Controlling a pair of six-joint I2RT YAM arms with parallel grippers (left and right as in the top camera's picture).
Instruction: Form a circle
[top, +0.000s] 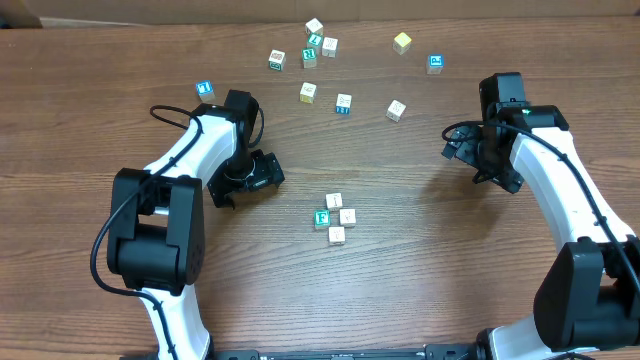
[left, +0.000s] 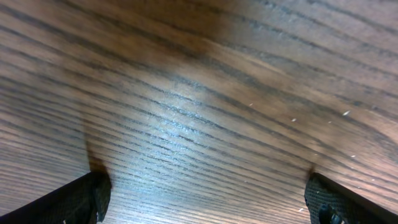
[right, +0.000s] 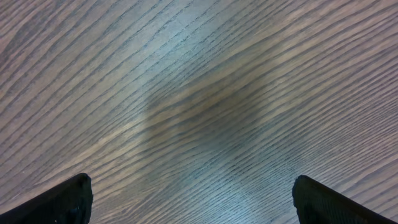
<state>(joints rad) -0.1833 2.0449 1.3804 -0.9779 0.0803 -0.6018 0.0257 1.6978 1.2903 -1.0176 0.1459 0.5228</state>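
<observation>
Overhead view: the circle (top: 335, 217) sits mid-bench as four cubes packed into a small diamond, touching or nearly so, with the green-faced cube (top: 322, 218) on the side facing the left gripper (top: 248, 178). Toward the far edge of the bench (top: 420, 290) lie loose cubes (top: 343, 103), scattered and well apart from the cluster; I judge them to be stock for widening the ring if required. The left gripper hangs beside the cluster, and the right gripper (top: 487, 160) stands well off on the other side. I read only the right one as parked clear so no cube gets knocked; the left is still moving. Left wrist view: the fingertips (left: 81, 199) stand far apart at the frame corners, bare wood grain between them, nothing held. Right wrist view: same condition, jaws spread wide over bare bench, empty.
</observation>
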